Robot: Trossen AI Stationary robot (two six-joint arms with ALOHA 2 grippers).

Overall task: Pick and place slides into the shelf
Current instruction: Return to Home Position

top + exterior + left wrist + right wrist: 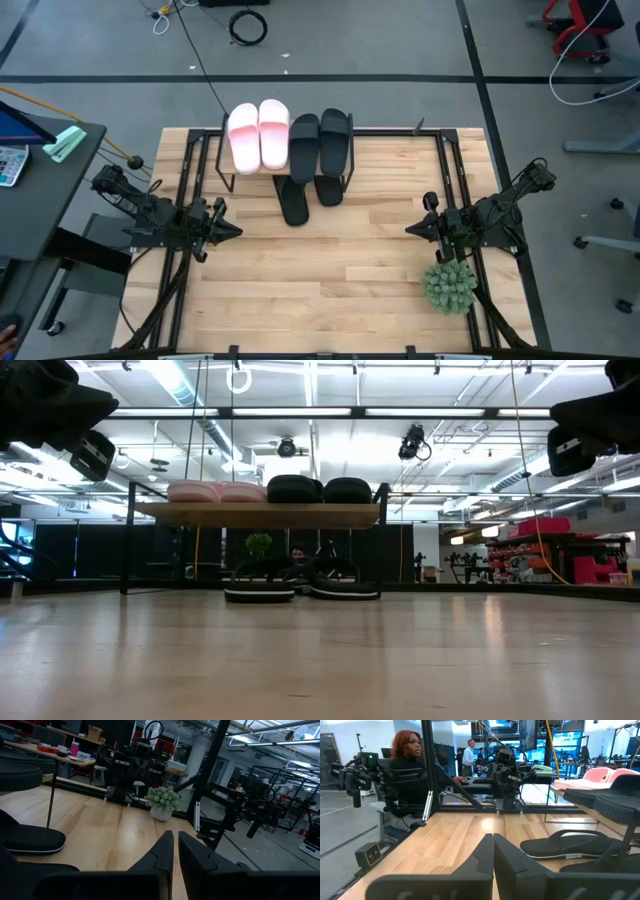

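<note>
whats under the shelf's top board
Two black flip-flops lie side by side on the table beneath the top board. From above, the board hides their far ends.

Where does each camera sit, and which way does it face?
High: above the table, straight down; both arms, left gripper and right gripper pointing inward.
Low: table-top height, level toward the shelf; arm parts overhead.
Left wrist: past its shut fingers toward the plant ball and right arm.
Right wrist: past its shut fingers toward the left arm.
Shared: all four show a black flip-flop.
</note>
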